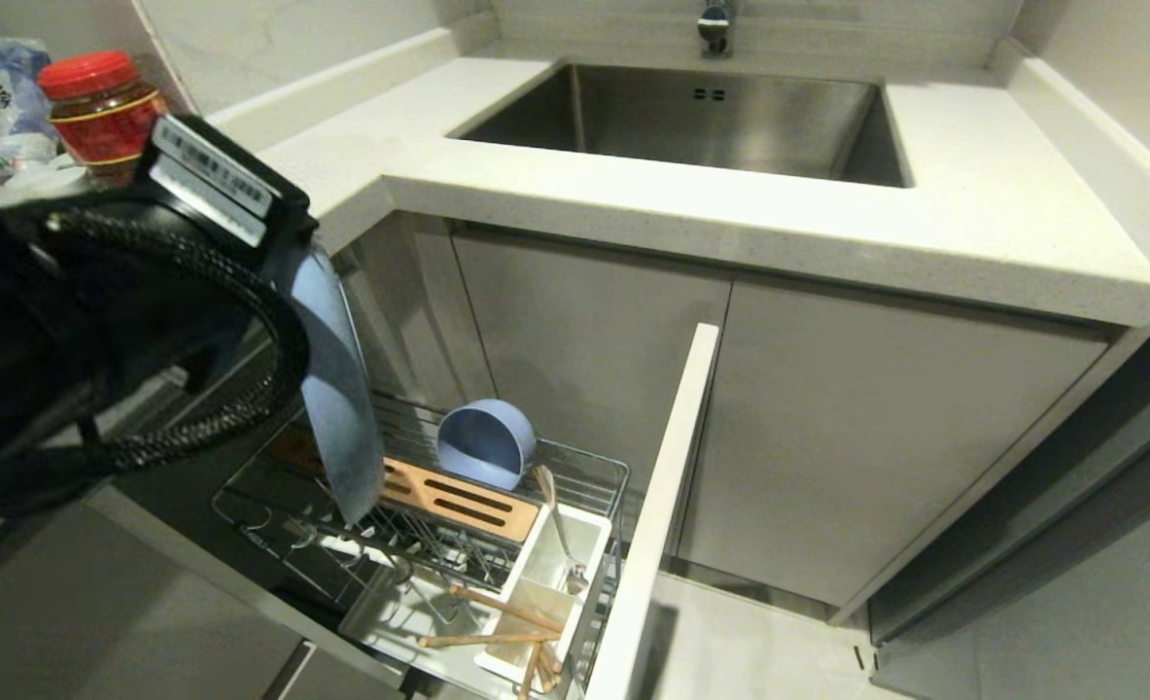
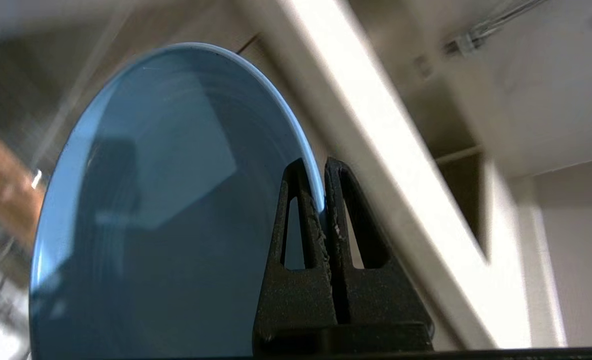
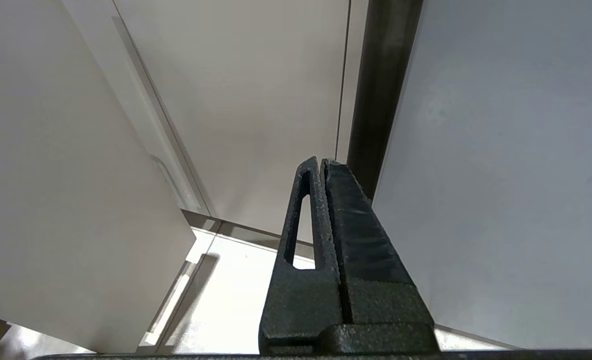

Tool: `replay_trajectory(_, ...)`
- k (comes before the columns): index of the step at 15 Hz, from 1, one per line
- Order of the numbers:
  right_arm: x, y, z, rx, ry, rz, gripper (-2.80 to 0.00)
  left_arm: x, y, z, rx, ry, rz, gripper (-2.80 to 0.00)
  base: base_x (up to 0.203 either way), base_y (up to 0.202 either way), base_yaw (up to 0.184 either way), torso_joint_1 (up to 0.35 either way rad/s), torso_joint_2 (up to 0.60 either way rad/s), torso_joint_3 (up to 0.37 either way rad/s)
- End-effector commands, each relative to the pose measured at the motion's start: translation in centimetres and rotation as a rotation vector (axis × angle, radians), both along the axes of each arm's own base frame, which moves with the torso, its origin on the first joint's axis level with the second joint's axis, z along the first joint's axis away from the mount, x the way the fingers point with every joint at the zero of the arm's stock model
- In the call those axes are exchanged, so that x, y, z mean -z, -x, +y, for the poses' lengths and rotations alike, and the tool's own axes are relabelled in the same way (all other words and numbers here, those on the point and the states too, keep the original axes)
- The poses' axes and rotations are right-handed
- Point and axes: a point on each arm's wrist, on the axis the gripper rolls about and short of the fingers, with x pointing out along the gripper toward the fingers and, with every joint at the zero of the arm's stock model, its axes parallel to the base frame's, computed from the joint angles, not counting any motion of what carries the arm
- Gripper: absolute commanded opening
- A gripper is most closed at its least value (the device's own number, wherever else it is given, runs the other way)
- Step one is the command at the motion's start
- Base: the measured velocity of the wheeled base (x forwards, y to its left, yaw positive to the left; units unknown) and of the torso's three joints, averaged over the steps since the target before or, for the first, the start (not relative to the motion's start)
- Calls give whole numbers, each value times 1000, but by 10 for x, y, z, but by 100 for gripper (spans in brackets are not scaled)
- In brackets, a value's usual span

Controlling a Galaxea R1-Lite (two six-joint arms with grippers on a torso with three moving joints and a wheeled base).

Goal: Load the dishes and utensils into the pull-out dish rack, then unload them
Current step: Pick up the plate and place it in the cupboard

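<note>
Overhead, the left pincer point(image 2: 321, 200) grips the plate point(image 2: 165, 210) rim above the rack point(image 1: 419, 506).

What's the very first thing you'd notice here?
The big light blue plate, held on edge by the left gripper, its fingers pinching the rim above the pull-out dish rack. Next, the blue bowl lying on its side in the rack, and the red-lidded jar on the left counter.

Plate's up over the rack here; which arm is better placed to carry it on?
Left. The left gripper is shut on the plate rim above the dish rack; the right gripper is shut, parked by cabinet doors.
</note>
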Motion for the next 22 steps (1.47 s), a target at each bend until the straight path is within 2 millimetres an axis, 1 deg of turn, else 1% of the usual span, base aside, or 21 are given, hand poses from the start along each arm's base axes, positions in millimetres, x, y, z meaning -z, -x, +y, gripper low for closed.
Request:
replay_trajectory(1, 7, -2, 0, 0, 0, 24, -280, 26, -4, -4, -18, 78, 55, -280, 0, 0, 0, 0, 0, 0)
replay_trajectory(3, 7, -2, 0, 0, 0, 24, -280, 37, -5, -3, -29, 115, 75, -280, 0, 0, 0, 0, 0, 0)
replay_trajectory(5, 7, -2, 0, 0, 0, 24, -280, 42, -6, -3, -29, 184, 52, -280, 0, 0, 0, 0, 0, 0)
replay_trajectory(8, 7, -2, 0, 0, 0, 25, -280, 52, -25, -8, -76, 252, 0, -280, 0, 0, 0, 0, 0, 0)
replay_trajectory(11, 7, -2, 0, 0, 0, 24, -280, 71, -42, -15, -114, 230, 15, -280, 0, 0, 0, 0, 0, 0)
replay_trajectory(13, 7, -2, 0, 0, 0, 24, -280, 83, -53, -16, -151, 217, 28, -280, 0, 0, 0, 0, 0, 0)
replay_trajectory(16, 7, -2, 0, 0, 0, 24, -280, 95, -60, -21, -204, 210, 44, -280, 0, 0, 0, 0, 0, 0)
replay_trajectory(18, 7, -2, 0, 0, 0, 24, -280, 100, -62, -23, -227, 204, 49, -280, 0, 0, 0, 0, 0, 0)
replay_trajectory(22, 7, -2, 0, 0, 0, 24, -280, 116, -67, -27, -290, 219, 63, -280, 0, 0, 0, 0, 0, 0)
